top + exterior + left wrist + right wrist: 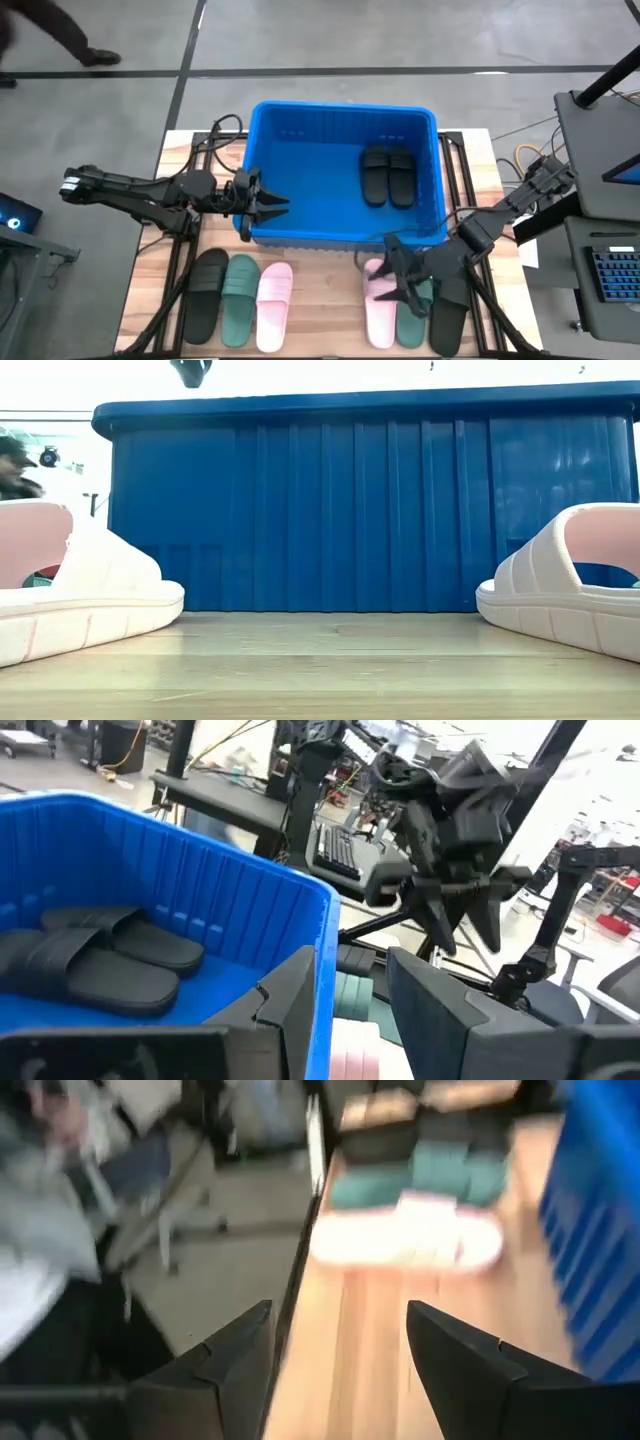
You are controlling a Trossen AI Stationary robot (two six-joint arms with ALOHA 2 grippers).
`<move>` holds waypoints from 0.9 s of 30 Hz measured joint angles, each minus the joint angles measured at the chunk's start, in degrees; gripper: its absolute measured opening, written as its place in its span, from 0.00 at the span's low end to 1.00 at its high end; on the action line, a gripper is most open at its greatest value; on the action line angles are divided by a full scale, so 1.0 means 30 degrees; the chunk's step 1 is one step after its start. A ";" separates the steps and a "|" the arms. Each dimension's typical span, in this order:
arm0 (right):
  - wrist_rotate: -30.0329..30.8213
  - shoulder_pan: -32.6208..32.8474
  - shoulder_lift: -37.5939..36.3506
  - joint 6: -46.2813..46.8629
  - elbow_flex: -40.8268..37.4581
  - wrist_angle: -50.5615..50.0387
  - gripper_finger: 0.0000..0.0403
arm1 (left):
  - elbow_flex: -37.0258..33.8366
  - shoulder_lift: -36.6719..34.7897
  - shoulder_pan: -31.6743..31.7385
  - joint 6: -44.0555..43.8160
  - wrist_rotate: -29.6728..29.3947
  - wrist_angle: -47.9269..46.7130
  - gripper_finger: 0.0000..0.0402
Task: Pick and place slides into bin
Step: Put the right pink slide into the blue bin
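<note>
The blue bin (300, 140) stands at the table's far middle with two black slides (388, 176) lying flat inside; they also show in the left wrist view (95, 960). Near the left front, a black slide (205, 295), a green slide (240, 298) and a pink slide (273, 305) lie side by side. At the right front lie a pink slide (378, 305), a green slide (412, 318) and a black slide (450, 318). My left gripper (270, 210) is open and empty over the bin's near left corner. My right gripper (402, 285) is open and empty above the right pink and green slides.
The bin's near wall (370, 510) rises behind the two pink slides (70, 590) (570, 585). Bare wood lies between the two rows of slides (325, 310). A keyboard (610, 275) and stand sit off the table's right. A person's legs (55, 35) show on the floor at far left.
</note>
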 joint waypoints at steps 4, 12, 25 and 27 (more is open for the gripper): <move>-0.0319 0.0616 0.0660 0.1013 0.0000 -0.2654 0.54 | 0.0000 0.0029 -0.0001 -0.0039 -0.0020 0.0004 0.28; -0.0294 0.1473 0.2512 0.1831 0.0000 -0.3488 0.54 | -0.0066 0.0036 -0.0002 -0.0550 -0.0035 -0.0012 0.28; -0.0247 0.1689 0.5988 0.4184 -0.0022 -0.6473 0.54 | -0.0277 0.0036 -0.0002 -0.1096 -0.0107 -0.0005 0.28; -0.0127 0.1695 0.6384 0.4199 -0.0022 -0.6381 0.54 | -0.0277 0.0036 -0.0002 -0.1494 -0.0100 -0.0001 0.28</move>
